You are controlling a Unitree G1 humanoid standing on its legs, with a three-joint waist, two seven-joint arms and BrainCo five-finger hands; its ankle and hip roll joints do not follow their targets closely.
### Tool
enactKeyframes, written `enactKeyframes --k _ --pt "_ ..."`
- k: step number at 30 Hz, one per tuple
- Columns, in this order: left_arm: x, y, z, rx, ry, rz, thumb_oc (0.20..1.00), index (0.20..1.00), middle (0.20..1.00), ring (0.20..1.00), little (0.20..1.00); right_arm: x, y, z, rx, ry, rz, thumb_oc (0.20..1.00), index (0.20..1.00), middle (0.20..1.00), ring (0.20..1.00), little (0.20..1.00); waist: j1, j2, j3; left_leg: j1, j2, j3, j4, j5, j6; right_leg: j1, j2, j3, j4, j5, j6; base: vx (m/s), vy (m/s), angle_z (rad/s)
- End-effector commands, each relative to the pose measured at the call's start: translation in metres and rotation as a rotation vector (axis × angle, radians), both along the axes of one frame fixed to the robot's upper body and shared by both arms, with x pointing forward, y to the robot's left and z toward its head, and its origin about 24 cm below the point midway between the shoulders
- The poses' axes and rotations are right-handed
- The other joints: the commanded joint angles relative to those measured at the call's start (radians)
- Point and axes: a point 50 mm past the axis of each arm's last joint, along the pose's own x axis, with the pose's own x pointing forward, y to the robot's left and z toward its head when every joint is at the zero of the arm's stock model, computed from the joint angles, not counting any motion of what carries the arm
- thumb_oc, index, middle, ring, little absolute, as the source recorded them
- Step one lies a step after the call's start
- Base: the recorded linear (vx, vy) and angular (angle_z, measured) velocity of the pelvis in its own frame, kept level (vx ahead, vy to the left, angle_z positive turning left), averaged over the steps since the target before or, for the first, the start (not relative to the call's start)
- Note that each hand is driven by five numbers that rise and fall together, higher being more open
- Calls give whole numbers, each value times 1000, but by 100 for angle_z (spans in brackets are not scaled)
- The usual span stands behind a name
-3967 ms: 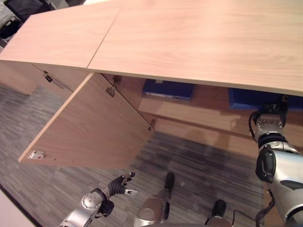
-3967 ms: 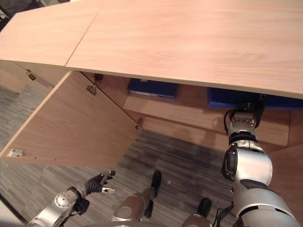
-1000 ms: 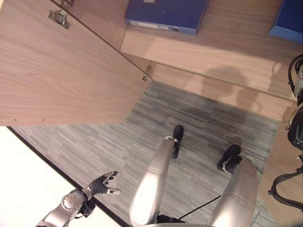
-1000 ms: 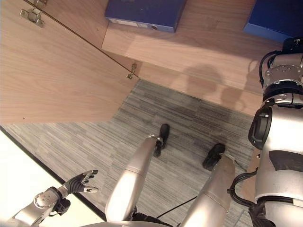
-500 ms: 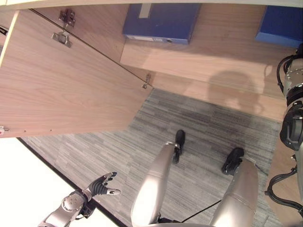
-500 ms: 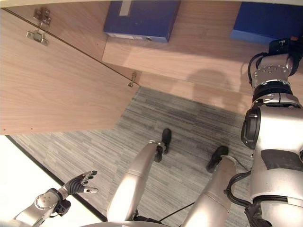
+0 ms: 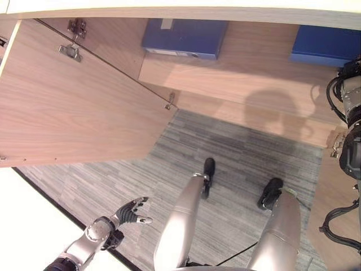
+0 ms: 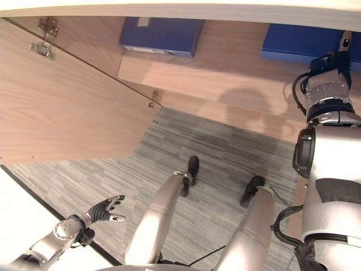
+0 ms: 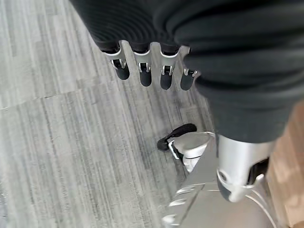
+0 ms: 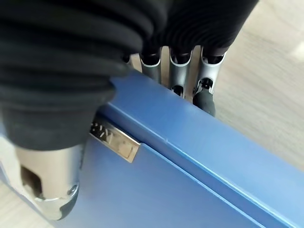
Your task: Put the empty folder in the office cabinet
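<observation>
A blue folder lies on the shelf of the open office cabinet, at the right. My right hand reaches in to it. In the right wrist view the folder sits between the fingers, which lie over its far edge, and the thumb on its near face. My left hand hangs low at the left over the carpet, its fingers straight and holding nothing.
A second blue folder lies further left on the same shelf. The cabinet door stands swung open at the left. The cabinet's top edge runs above. Grey carpet lies in front.
The camera has tilted, so the whole picture has shifted. My left hand has moved down and across. My right hand has also moved down and across, and its fingers have opened at the folder.
</observation>
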Motion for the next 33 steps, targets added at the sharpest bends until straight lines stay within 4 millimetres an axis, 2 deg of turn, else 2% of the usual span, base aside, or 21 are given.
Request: enactKeyframes --k 1,3,5,9,13,21,22,25,29,33 --pt "10 21 1 100 -17 68 1000 1000 1000 1000 1000 -25 -34 -15 19 114 -124 1000 1000 1000 1000 1000 18 7 66 85 93 -88 -17 -152 -46 108 6 0 -30 -88 69 0 0 0" --pt "11 20 -2 105 -15 74 1000 1000 1000 1000 1000 -27 -35 -28 78 141 -139 1000 1000 1000 1000 1000 14 6 65 89 91 -88 -24 -152 -46 112 8 -2 -35 -87 70 0 0 0" --pt "10 16 -6 114 -8 80 1000 1000 1000 1000 1000 -34 -38 -56 235 185 -210 1000 1000 1000 1000 1000 10 7 61 99 89 -86 -40 -150 -45 124 9 -9 -46 -82 73 16 4 2" --pt "9 14 -13 118 7 105 1000 1000 1000 1000 1000 -33 -31 -73 297 233 -228 1000 1000 1000 1000 1000 6 4 55 115 88 -85 -68 -145 -46 137 10 -13 -66 -75 77 7 2 1" --pt "2 10 -19 121 28 92 1000 1000 1000 1000 1000 -35 -28 -88 295 330 -230 1000 1000 1000 1000 1000 2 1 48 130 89 -84 -97 -132 -49 146 11 -12 -84 -62 80 0 0 0" --pt "4 2 -23 85 24 123 1000 1000 1000 1000 1000 -33 -17 -107 243 450 -237 1000 1000 1000 1000 1000 -4 -8 40 177 90 -75 -169 -107 -53 192 16 -20 -152 -29 88 26 7 -2" --pt "6 -1 -22 70 16 124 1000 1000 1000 1000 1000 -33 -11 -120 234 496 -230 1000 1000 1000 1000 1000 -5 -11 36 197 92 -76 -195 -100 -54 209 19 -25 -176 -19 92 40 0 -5" --pt "7 -4 -21 53 7 128 1000 1000 1000 1000 1000 -34 -8 -130 228 533 -225 1000 1000 1000 1000 1000 -5 -12 37 216 93 -75 -219 -91 -55 226 21 -29 -193 -9 95 32 0 -5" --pt "5 -7 -21 20 6 142 1000 1000 1000 1000 1000 -39 2 -159 208 639 -206 1000 1000 1000 1000 1000 -5 -19 37 265 97 -72 -292 -59 -62 272 29 -42 -258 19 102 25 -8 -1" --pt "0 -7 -23 14 16 144 1000 1000 1000 1000 1000 -44 4 -172 203 684 -211 1000 1000 1000 1000 1000 -3 -17 34 291 100 -76 -341 -34 -65 287 31 -49 -290 36 106 15 -5 -4"
